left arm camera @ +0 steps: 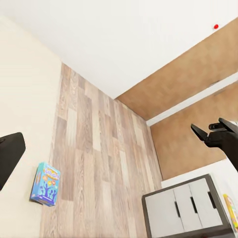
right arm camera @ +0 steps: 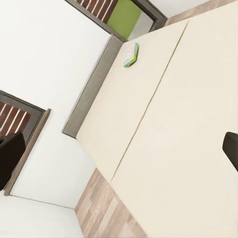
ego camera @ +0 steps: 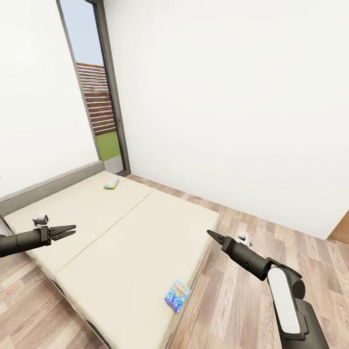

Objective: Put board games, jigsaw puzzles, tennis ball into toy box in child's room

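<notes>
Plain beige bed (ego camera: 121, 228) mattress with a dark grey frame and low grey headboard (ego camera: 53, 183); blue board game (ego camera: 177, 295) with bright multicoloured print near the bed's edge, and a green-and-white board game (ego camera: 111, 183) with touches of yellow close to the headboard. White walls (ego camera: 232, 97), wood-plank floor (ego camera: 232, 300) in mixed pale brown and grey tones, dark-framed window (ego camera: 99, 92) giving onto blue sky, reddish-brown slats and green grass. Black left gripper (ego camera: 63, 232) and black right gripper (ego camera: 215, 237), the right arm bearing a white panel; in the left wrist view, a dark grey cabinet (left arm camera: 186, 208) with light grey door panels beside brown wall panelling (left arm camera: 193, 99).
</notes>
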Robot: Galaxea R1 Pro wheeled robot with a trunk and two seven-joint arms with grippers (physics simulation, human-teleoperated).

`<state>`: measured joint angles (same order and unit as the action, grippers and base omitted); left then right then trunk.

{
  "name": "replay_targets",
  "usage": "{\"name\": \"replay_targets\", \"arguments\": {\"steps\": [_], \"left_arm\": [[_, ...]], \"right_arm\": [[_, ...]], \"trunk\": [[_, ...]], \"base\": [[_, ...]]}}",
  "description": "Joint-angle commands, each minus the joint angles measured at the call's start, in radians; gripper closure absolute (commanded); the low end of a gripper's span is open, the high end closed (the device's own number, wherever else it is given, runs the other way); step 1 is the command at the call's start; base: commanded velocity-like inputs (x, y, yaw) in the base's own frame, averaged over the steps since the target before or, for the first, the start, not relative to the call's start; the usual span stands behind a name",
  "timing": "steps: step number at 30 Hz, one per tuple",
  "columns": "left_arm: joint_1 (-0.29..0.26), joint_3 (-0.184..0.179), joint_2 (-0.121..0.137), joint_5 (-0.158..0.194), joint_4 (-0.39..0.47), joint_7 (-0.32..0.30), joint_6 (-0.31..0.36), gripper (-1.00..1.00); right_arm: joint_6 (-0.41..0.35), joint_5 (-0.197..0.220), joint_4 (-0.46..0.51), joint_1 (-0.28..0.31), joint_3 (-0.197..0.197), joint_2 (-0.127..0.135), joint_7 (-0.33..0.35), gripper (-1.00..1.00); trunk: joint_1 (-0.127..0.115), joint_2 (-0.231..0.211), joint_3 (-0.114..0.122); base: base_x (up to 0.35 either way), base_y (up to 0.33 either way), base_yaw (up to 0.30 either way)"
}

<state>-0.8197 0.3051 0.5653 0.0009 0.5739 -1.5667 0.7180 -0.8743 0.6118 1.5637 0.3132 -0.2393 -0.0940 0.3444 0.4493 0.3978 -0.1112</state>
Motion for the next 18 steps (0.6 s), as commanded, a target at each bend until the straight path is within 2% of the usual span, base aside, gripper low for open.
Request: {"name": "replay_targets", "arguments": {"steps": [1,8,13,18], "left_arm": [[-0.001,0.0,0.0,-0.001,0.0,-0.004,0.011,-1.0],[-0.001,0.0,-0.001,-0.001,0.0,-0.004,0.009,-1.0],[-0.001,0.0,-0.001,-0.001,0.0,-0.004,0.009,-1.0],[-0.001,0.0,-0.001,-0.001,0.001,-0.004,0.009,-1.0]], "right_arm": [[-0.006,-0.004,0.001,0.001,-0.003,-0.001,0.007,-1.0],[-0.006,-0.004,0.001,0.001,-0.002,-0.001,0.007,-1.0],[-0.006,-0.004,0.001,0.001,-0.002,-0.001,0.007,-1.0],[-0.006,-0.004,0.001,0.001,-0.002,-0.001,0.007,-1.0]], "trunk": [[0.001,0.002,-0.002],[0.001,0.002,-0.002],[0.001,0.002,-0.002],[0.001,0.002,-0.002]], "base": [[0.019,-0.003,0.032],[0.139,-0.046,0.009],[0.042,-0.038,0.001],[0.005,-0.192,0.0]]}}
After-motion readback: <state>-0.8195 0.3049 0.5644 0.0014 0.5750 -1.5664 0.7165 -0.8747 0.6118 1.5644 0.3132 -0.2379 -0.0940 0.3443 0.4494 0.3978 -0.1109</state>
